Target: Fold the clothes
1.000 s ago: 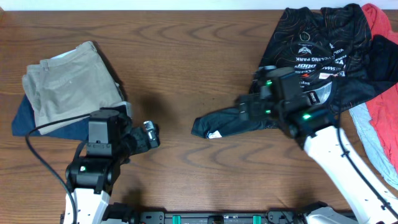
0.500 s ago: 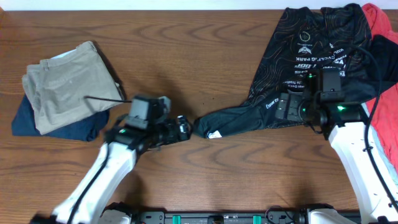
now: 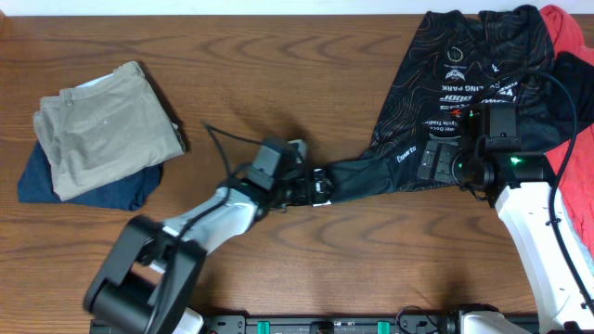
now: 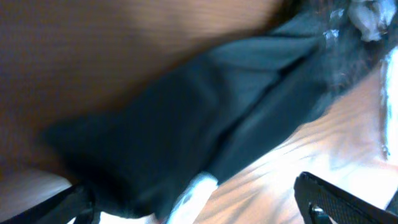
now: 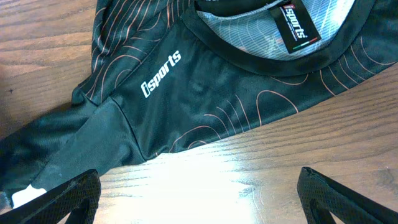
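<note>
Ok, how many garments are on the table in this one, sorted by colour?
Black patterned jersey: 1
Khaki trousers: 1
Navy folded garment: 1
Red garment: 1
Grey garment: 1
Total: 5

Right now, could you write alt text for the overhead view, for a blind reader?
A black long-sleeved jersey with copper-orange contour lines lies far right on the wooden table, one sleeve stretched toward the centre, where the left gripper meets its tip. The right gripper hovers over it.
</note>
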You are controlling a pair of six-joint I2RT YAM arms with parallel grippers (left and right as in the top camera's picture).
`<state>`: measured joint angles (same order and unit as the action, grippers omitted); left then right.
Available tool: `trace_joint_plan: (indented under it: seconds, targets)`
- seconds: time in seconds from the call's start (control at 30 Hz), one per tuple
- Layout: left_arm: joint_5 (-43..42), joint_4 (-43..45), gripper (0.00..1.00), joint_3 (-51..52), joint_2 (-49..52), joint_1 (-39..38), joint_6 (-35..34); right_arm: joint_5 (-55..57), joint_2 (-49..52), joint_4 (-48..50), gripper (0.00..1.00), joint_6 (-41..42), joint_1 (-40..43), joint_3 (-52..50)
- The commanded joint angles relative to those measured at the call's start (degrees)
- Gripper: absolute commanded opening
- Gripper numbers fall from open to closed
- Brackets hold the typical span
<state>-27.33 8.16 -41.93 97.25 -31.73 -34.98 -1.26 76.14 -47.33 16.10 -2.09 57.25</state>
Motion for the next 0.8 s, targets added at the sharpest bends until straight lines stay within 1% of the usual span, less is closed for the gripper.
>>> trace_joint_plan:
  seconds: [0.0,0.03,0.1,0.13,0.17,0.23,0.37,0.47,0.6,0.73,0.77]
  targets:
    - [0.1,3.3,0.83,0.5,5.1,-2.7,-2.2,0.4,0.3,-0.1,0.99,0.1,0.7,0.1]
    - [0.2,5.0,0.68,0.5,5.9,-3.2,-2.2,0.4,0.3,-0.1,0.99,0.1,0.7,0.1]
    - [1.4,6.4,0.24,0.5,6.3,-3.5,-2.2,0.4,0.3,-0.1,0.99,0.1,0.7,0.1]
    - [2.2,6.4,0.08,0.4,6.2,-3.4,-2.2,0.4,0.3,-0.1,0.99,0.0,0.7,0.1]
    - [3.1,6.3,0.06,0.4,5.9,-2.9,-2.1,0.4,0.3,-0.1,0.99,-0.4,0.7,0.1]
    - [3.2,6.3,0.06,0.4,5.1,-1.4,-1.0,1.1,0.3,-0.1,0.99,-0.4,0.7,0.1]
    - [3.5,4.7,0.06,0.4,0.6,4.7,2.4,2.9,0.3,-0.3,0.99,-0.4,0.8,0.1]
    - [4.4,3.7,0.06,0.3,-5.3,12.4,3.7,3.0,0.3,-0.4,0.99,-0.4,1.5,0.1]
    - [8.9,3.7,0.06,-1.2,-12.9,24.6,3.7,2.7,0.3,-0.5,0.99,-0.2,3.0,0.1]
    - [8.7,3.7,0.06,-5.9,-16.2,35.7,3.7,2.7,0.3,-0.5,0.99,-0.2,3.4,0.1]
    - [8.3,3.5,0.22,-6.8,-16.3,37.4,3.6,2.7,0.3,-0.5,0.99,-0.2,3.4,0.1]
